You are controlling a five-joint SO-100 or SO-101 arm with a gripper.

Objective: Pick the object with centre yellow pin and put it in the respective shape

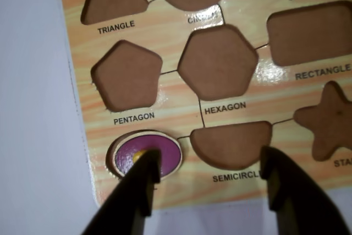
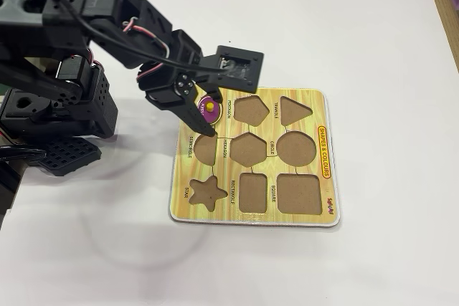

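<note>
Pincer (image 1: 212, 177) fingers stood wide apart and held nothing, hanging low over the near edge of the puzzle board (image 1: 181, 94) in the wrist view. The purple oval piece (image 1: 148, 154), with its yellow pin (image 1: 137, 157) at the centre, sat in the corner recess of the board, beside the empty semicircle recess (image 1: 231, 144) and below the pentagon recess (image 1: 127, 75); the left finger (image 1: 144, 177) covered part of the pin, while the right finger (image 1: 280, 182) stood over the board's edge below the semicircle. In the fixed view the same piece (image 2: 209, 109) showed just past the fingertips, on the corner of the board (image 2: 326, 155) nearest the arm, which lay on the white desk (image 2: 373, 34). Whether the piece lay fully flat in its recess could not be told; its rim looked slightly raised. Judging from this, the piece appeared to be already in its matching shape and the open pincer looked to be at the releasing stage. To do that well, the fingers would need to lift straight up, without sweeping sideways, so the left finger did not catch the pin and tip the piece out.
</note>
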